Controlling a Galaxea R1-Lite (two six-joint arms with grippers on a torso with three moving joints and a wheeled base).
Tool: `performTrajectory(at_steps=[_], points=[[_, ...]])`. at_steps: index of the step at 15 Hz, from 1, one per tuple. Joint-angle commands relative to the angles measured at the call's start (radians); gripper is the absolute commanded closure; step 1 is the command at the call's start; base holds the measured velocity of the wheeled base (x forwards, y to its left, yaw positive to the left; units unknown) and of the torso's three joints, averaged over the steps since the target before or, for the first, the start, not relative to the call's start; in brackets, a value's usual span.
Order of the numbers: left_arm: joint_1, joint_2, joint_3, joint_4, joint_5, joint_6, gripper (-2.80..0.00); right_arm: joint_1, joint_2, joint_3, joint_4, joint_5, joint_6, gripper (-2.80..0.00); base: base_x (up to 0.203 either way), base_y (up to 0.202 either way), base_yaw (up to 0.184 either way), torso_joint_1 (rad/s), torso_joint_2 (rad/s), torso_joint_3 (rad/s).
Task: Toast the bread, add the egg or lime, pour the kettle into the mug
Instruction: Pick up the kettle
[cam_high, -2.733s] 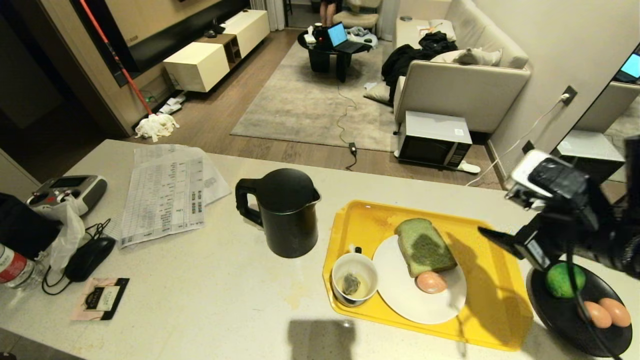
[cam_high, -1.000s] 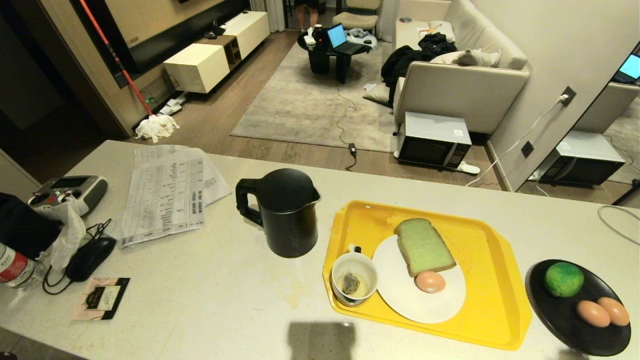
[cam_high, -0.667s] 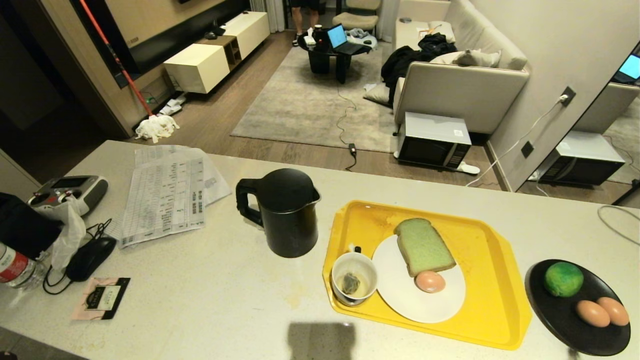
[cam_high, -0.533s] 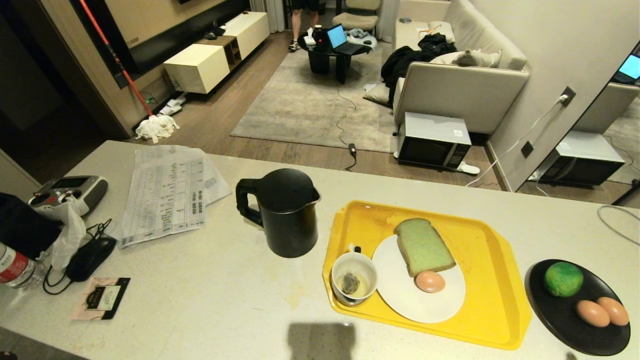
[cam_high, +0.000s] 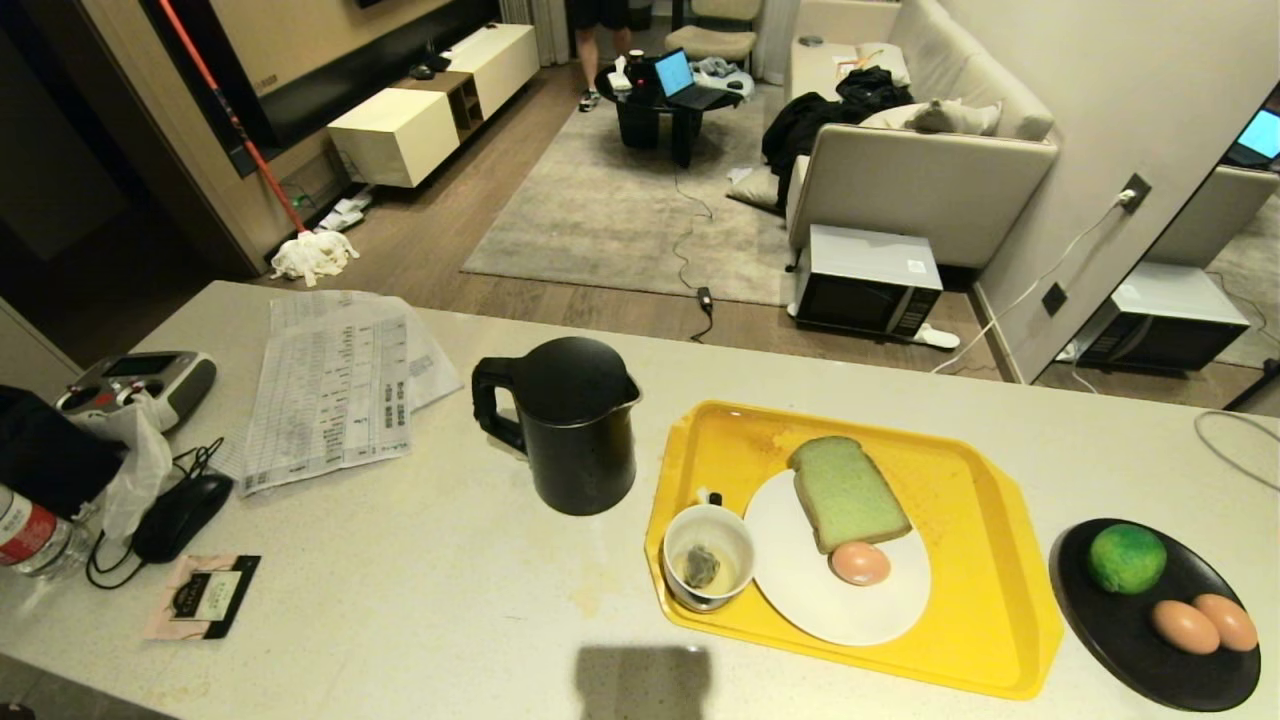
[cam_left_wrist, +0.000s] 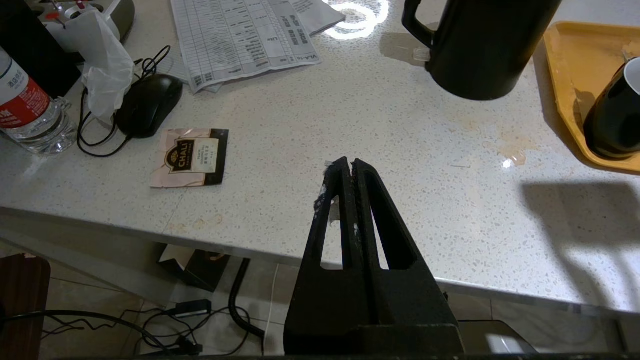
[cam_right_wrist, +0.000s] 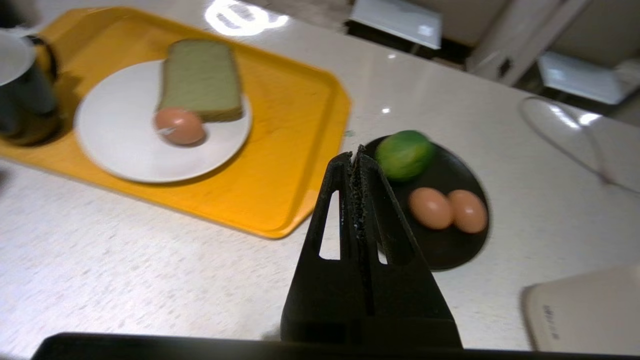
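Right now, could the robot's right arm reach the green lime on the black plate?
Probably yes. The lime sits uncovered on the black plate, just past the shut right gripper, with nothing between them.

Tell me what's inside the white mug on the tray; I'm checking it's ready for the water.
A tea bag lies inside the mug. The cup's bottom looks yellowish, but whether any liquid is there cannot be told.
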Motion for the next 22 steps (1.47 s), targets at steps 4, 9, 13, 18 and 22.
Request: performTrajectory(at_steps=[4,9,13,18,22], points=[[0.000,-0.001,0.000,0.000,0.001,-0.002,0.00,0.000,-0.074,0.004,0.104,0.057,0.073,0.00,0.000,0.000,0.000,0.000,0.00,0.000],[0.000,-0.001,0.000,0.000,0.001,-0.002,0.00,0.002,-0.105,0.004,0.119,0.066,0.104,0.00,0.000,0.000,0.000,0.000,0.00,0.000],[0.000,-0.001,0.000,0.000,0.000,-0.002,0.00,0.002,-0.105,0.004,0.119,0.061,0.147,0.00,0.000,0.000,0.000,0.000,0.00,0.000],[0.000,-0.001,0.000,0.000,0.000,-0.002,0.00,0.002,-0.105,0.004,0.118,0.059,0.148,0.00,0.000,0.000,0.000,0.000,0.00,0.000],[0.000,-0.001,0.000,0.000,-0.001,-0.002,0.00,0.002,-0.105,0.004,0.118,0.059,0.147,0.00,0.000,0.000,0.000,0.000,0.00,0.000]])
